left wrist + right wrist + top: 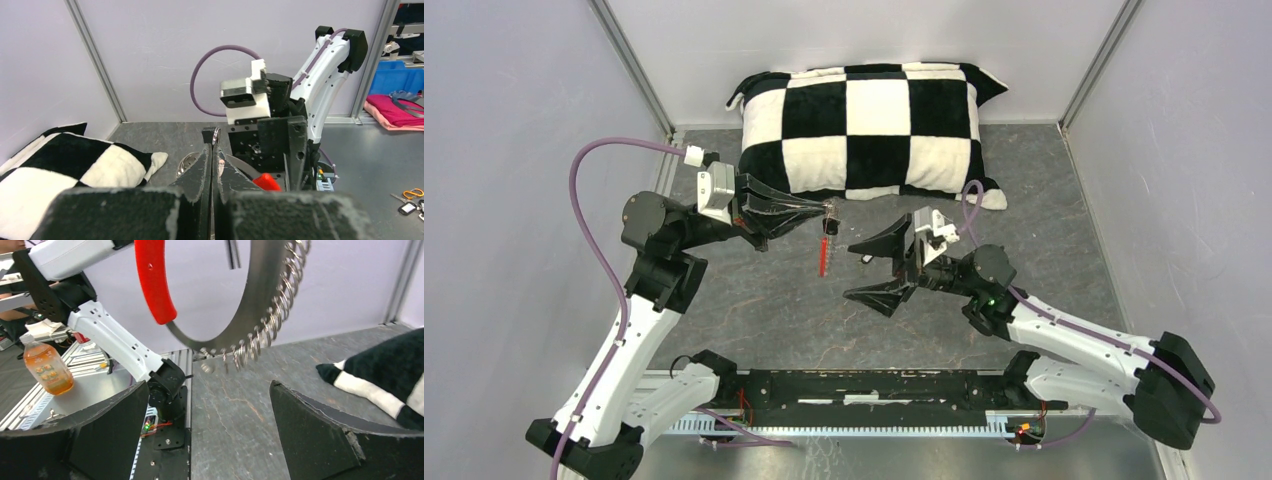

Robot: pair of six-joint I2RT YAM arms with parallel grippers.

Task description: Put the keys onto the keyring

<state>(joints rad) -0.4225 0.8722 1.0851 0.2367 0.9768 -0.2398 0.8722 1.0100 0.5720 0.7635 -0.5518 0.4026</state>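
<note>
The checkered pillow [874, 125] lies against the back wall. In front of its near edge the right gripper [849, 271] gapes wide, holding nothing. Just off the pillow's near-left corner the left gripper [826, 213] is pinched tight on the keyring [824, 255], which hangs below its tips, red sleeve at one side

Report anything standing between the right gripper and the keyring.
Nothing visible does. The keyring hangs from the shut left gripper, and only open air separates it from the open right gripper facing it.
</note>
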